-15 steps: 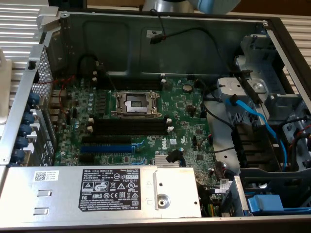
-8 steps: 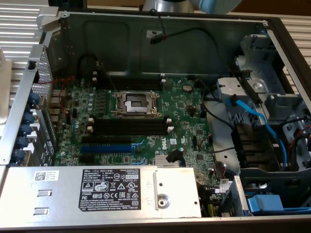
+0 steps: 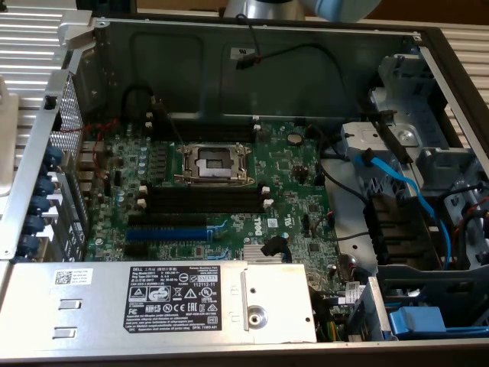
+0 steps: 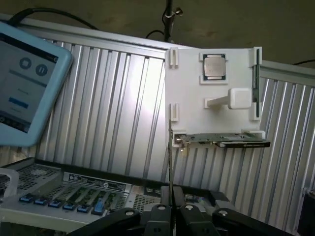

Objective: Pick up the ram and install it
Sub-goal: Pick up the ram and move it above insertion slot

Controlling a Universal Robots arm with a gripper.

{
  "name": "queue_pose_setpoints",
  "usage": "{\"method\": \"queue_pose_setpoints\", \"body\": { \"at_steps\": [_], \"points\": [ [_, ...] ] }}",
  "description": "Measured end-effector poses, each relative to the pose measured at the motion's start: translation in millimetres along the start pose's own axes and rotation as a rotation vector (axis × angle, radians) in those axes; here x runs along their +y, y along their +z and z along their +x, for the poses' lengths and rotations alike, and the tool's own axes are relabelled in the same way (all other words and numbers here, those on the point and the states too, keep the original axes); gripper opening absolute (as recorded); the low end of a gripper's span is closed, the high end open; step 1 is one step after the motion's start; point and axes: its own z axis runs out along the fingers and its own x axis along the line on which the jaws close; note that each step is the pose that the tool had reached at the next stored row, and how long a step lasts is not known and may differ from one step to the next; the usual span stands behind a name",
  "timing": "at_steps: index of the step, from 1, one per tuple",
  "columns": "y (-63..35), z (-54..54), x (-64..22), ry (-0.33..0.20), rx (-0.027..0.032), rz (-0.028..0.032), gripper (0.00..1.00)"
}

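In the wrist view my gripper [image 4: 170,212] is shut on the ram [image 4: 170,162], a thin dark stick seen edge-on that rises straight up from between the black fingers [image 4: 158,216]. It hangs in the air in front of a white holder board [image 4: 189,83] and a ribbed metal table top. In the exterior view the open computer case shows the green motherboard [image 3: 290,183], with long black memory slots [image 3: 202,200] with white end clips below the processor socket [image 3: 212,162]. A part of the arm [image 3: 283,8] shows at the case's far edge.
The white holder carries a processor chip [image 4: 214,66], a white block [image 4: 239,98], a card [image 4: 226,141] and a dark strip [image 4: 257,73]. A blue-cased tablet [image 4: 24,73] stands beside it. Blue slots [image 3: 164,233], a power supply [image 3: 153,302], blue cables [image 3: 397,183] and drive cages crowd the case.
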Motion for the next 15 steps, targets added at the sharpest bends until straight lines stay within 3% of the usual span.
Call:
{"method": "queue_pose_setpoints", "body": {
  "at_steps": [12, 15],
  "points": [
    [1.1, 8.5, -53.1, 0.0, 0.0001, 0.0063, 0.13],
    [1.2, 9.0, -58.1, 0.002, 0.0008, 0.0102, 0.13]
  ]
}}
